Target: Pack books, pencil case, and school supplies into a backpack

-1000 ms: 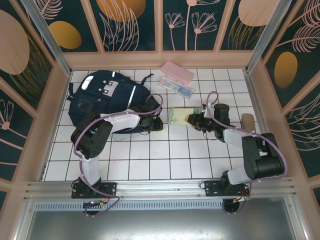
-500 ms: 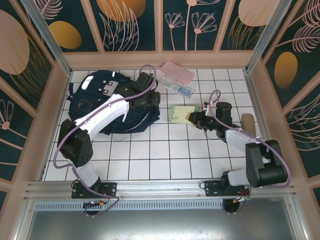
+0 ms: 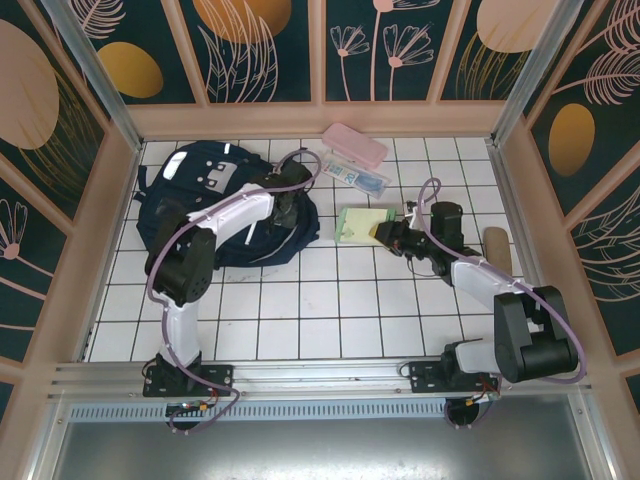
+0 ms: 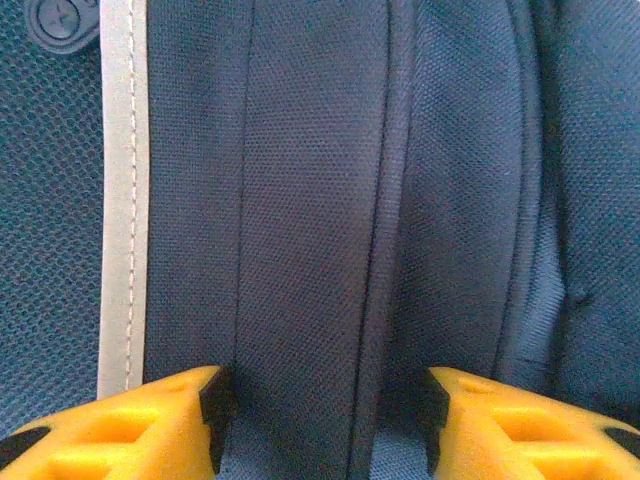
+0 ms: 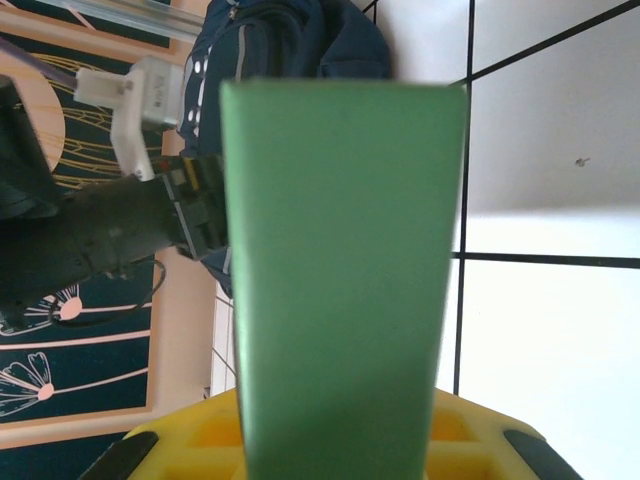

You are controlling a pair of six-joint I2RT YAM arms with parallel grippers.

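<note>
A tan roll [image 3: 495, 245] is seen nearest, at the right; left of it, the pale green book [image 3: 358, 225] is clamped by the right gripper [image 3: 386, 235]; the left gripper [image 4: 322, 395] is held over the navy backpack [image 3: 215, 200], jaws apart, a fabric fold between them; farthest, the clear packet [image 3: 352, 176] and pink pencil case [image 3: 355, 146] are laid side by side.

The white tiled table [image 3: 330, 310] carries a navy backpack [image 3: 160, 212] at far left, a pink pencil case [image 3: 355, 145] beside (perhaps overlapping) a clear packet [image 3: 356, 178], and a tan roll [image 3: 495, 243] at right.
</note>
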